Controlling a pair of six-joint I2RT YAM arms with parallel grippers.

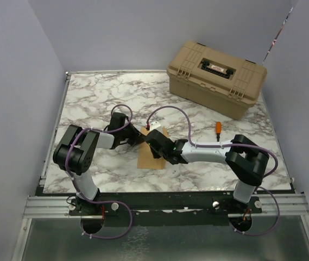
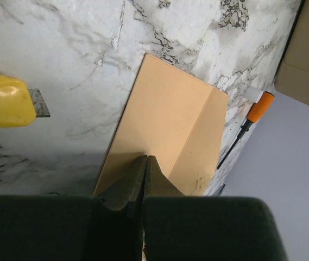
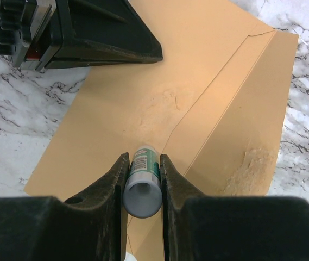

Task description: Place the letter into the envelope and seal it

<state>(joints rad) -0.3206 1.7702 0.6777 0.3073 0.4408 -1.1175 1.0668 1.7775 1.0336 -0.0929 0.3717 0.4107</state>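
toolbox (image 1: 216, 78) rear rt, tabletop (image 1: 94, 98) free rear L

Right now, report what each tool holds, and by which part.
Right tool clamps a glue stick across its barrel. Left tool is shut, holding nothing visible; its tips rest on the envelope.

a white marble-patterned table (image 1: 100, 98) carries a tan latched toolbox (image 1: 216, 79) at its far right corner. an orange-handled screwdriver (image 1: 218, 128) lies toward the right edge. a yellow utility knife (image 2: 5, 100) lies flat, blade out. a green-labelled glue stick (image 3: 142, 174) points down near the middle.
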